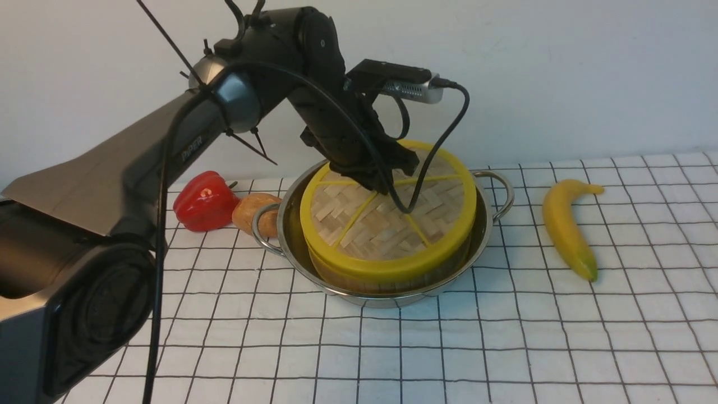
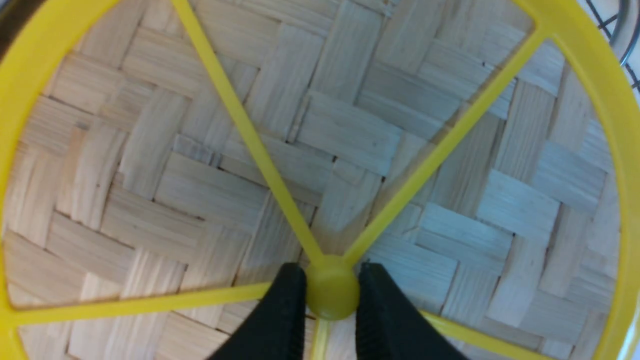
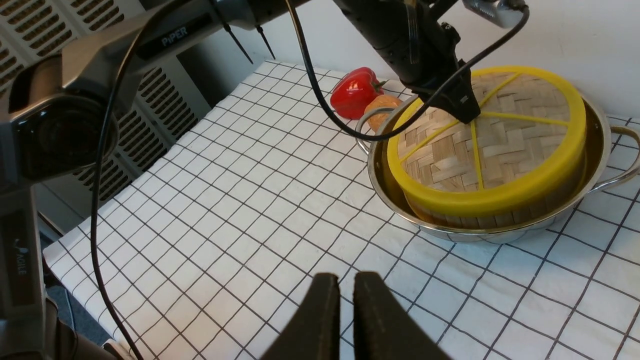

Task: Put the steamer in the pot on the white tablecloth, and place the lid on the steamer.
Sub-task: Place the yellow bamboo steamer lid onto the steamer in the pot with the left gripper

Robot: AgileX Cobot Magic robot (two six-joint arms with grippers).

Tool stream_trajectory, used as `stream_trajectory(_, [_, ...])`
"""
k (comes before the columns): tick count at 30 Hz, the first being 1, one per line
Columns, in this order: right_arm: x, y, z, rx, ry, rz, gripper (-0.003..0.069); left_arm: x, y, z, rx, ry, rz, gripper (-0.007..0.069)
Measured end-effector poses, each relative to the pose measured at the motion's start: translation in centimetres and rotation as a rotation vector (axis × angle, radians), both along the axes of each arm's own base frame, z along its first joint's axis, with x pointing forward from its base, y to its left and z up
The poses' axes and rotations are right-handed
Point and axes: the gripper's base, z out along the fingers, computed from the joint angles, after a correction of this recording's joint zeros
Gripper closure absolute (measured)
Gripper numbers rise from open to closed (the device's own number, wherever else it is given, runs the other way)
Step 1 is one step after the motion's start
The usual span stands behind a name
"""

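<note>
The lid (image 1: 381,224), a woven bamboo disc with yellow rim and spokes, lies on the steamer (image 1: 387,278), whose slatted wall shows below the rim. The steamer stands inside the shiny pot (image 1: 483,224) on the white tablecloth (image 1: 505,336). My left gripper (image 1: 387,180) reaches down onto the lid's centre. In the left wrist view that gripper (image 2: 332,272) is shut on the lid's small yellow knob (image 2: 331,296). My right gripper (image 3: 346,280) hangs over bare cloth in front of the pot (image 3: 597,145), its fingers almost together with nothing between them. The steamer's contents are hidden.
A red pepper (image 1: 205,201) and a brown rounded thing (image 1: 255,210) lie just left of the pot's handle. A banana (image 1: 566,224) lies to the pot's right. A wall runs close behind. A grey vented cabinet (image 3: 160,100) stands off the cloth's left edge.
</note>
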Motion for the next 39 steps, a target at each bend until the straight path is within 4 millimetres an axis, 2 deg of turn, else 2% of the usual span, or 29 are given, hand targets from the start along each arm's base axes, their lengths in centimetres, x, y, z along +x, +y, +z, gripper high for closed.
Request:
stream_trajectory(32, [0.0,0.0,0.0,-0.001,0.002,0.001,0.0584,0.5,0.2,-0.5,0.022,-0.023,0.03,0.0503])
stream_trajectory(39, [0.0,0.0,0.0,-0.002,0.003,0.002,0.0581,0.6,-0.1,-1.2,0.0,0.0,0.029,0.0503])
